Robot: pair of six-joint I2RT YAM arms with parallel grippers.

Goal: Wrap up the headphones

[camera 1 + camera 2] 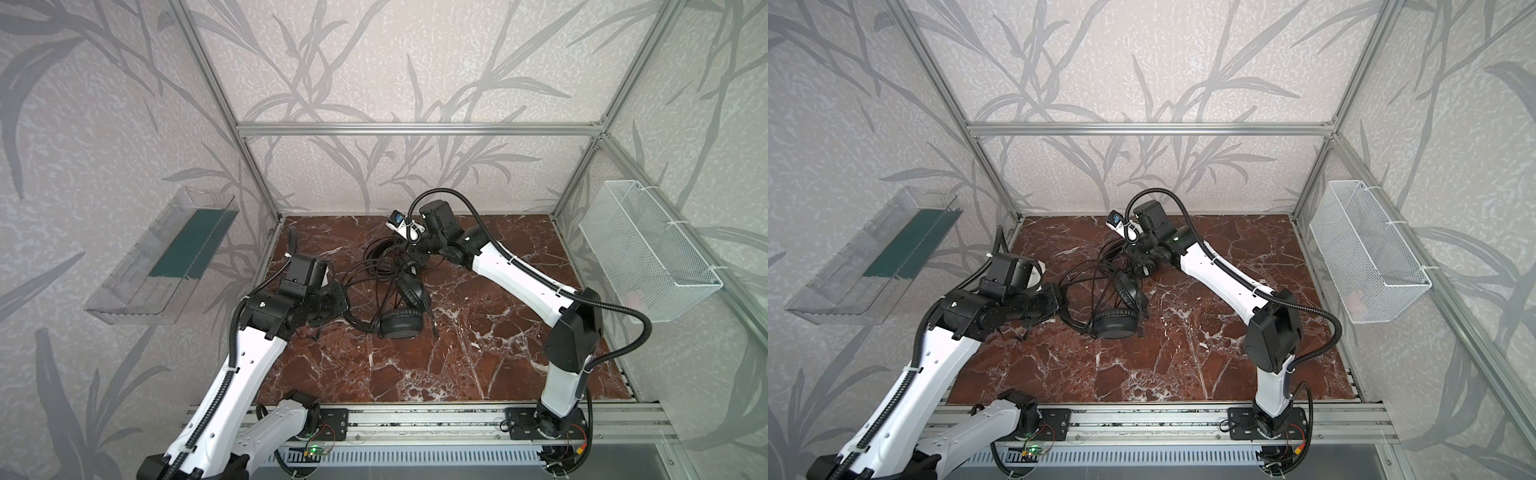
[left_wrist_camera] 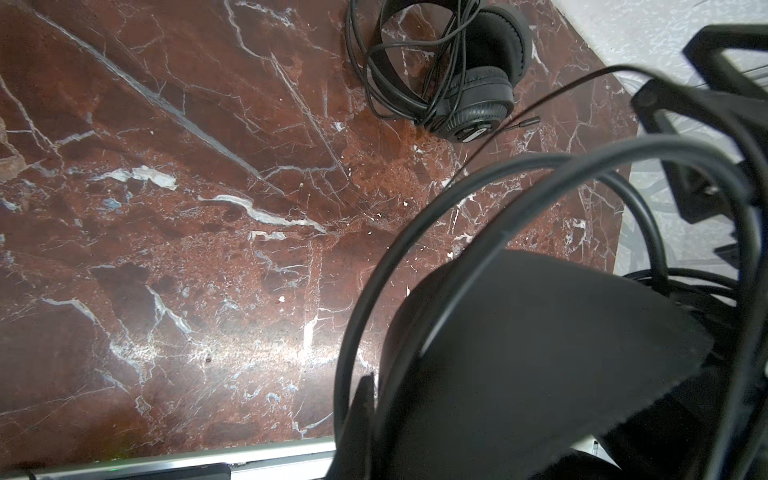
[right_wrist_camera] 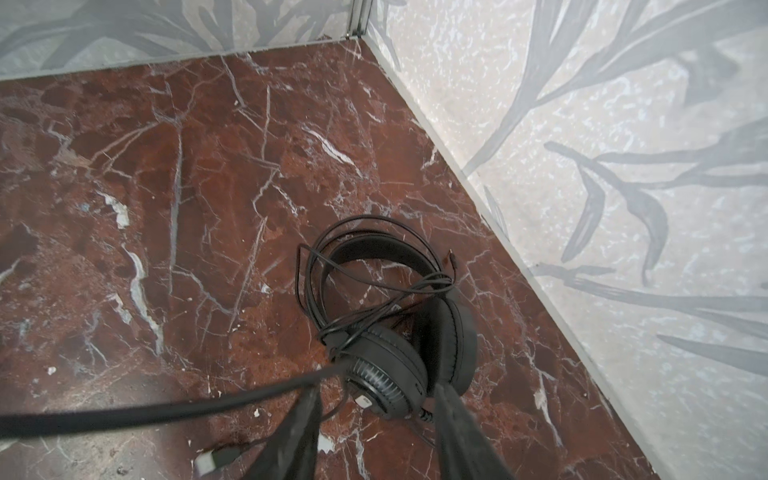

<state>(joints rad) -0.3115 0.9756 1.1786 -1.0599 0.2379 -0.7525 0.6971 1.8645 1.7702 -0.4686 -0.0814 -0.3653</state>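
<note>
Closest to the lens, in the left wrist view, is a wide black headband strap (image 2: 540, 353) with thin double wires (image 2: 540, 157) arcing over it, all huge and blurry. That's the front headset (image 1: 1115, 324), and yeah, the left gripper (image 1: 345, 300) is clenched on its headband, about 9 o'clock from the middle of the red marble worktop (image 1: 498, 353).

In both top views that headset sits just left of centre. Its flat earcup (image 1: 401, 326) lies smooth back up, and the tilted earcup (image 1: 409, 291) stands on edge right behind it at 12 o'clock. Loose cable loops (image 1: 362, 275) sprawl between it and the gripper, not wound at all.

The back headset (image 3: 399, 345) is at roughly 11 o'clock, near the back wall (image 1: 415, 178). It looks way tidier: cups folded together, ridged earcup (image 3: 384, 374) facing the right wrist camera, fat padded one behind, thin cable looped round the headband and cups.

The right gripper (image 3: 376, 388) hangs over it with fingers spread apart, gripping nothing, tips either side of the ridged cup. A thick blurry cable (image 3: 166, 411) runs past one finger.
</note>
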